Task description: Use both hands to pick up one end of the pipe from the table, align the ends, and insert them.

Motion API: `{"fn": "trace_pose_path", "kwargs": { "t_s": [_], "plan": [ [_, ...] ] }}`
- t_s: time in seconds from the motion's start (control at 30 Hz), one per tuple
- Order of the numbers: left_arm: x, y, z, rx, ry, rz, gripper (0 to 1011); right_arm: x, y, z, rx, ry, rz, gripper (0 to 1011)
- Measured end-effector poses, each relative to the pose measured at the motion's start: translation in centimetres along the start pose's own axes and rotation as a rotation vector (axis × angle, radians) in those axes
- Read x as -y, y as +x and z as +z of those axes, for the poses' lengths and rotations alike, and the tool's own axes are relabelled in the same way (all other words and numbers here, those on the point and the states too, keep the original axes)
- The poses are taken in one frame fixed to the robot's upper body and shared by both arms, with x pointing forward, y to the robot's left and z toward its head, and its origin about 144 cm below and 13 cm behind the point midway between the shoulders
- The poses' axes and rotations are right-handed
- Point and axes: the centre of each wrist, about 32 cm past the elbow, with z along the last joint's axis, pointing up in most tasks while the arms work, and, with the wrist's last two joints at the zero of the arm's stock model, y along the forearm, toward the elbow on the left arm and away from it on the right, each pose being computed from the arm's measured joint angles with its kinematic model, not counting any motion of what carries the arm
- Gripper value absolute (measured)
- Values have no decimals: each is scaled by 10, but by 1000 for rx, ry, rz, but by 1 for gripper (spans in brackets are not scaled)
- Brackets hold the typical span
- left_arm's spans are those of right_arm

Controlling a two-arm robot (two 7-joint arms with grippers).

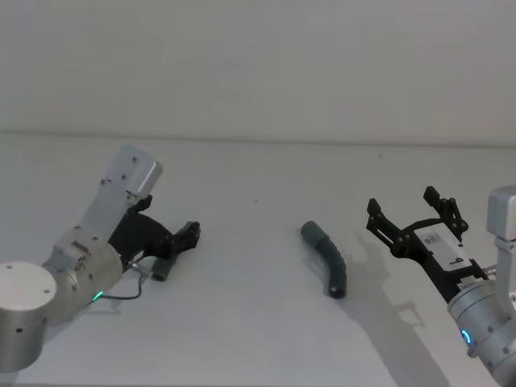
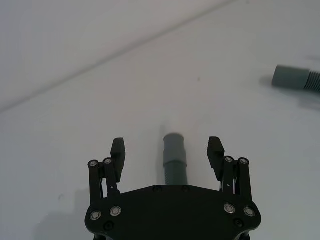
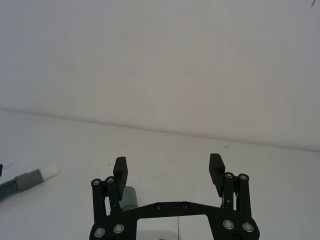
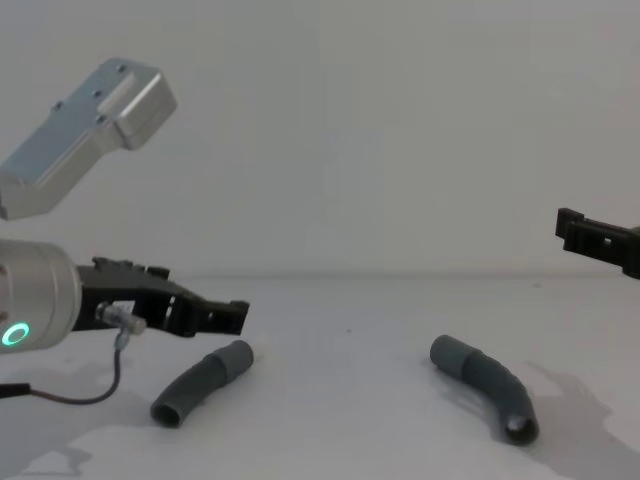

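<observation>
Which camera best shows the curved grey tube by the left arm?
Chest view: the curved dark-grey ribbed tube lies whole, side-on. Head view: the left gripper covers most. Left wrist view: one cuff between open fingers.

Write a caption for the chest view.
Open left gripper poised over one pipe piece; open right gripper raised right of the other piece.
</observation>
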Motion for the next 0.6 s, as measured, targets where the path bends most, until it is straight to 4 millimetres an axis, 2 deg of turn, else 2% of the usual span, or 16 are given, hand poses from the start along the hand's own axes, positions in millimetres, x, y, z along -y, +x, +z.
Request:
{"fn": "trace_pose_path", "kwargs": {
  "t_s": [0.6],
  "plan": [
    [12, 24, 3, 19, 132, -38, 1000, 0, 0, 0, 0, 0, 0, 1001]
  ]
}}
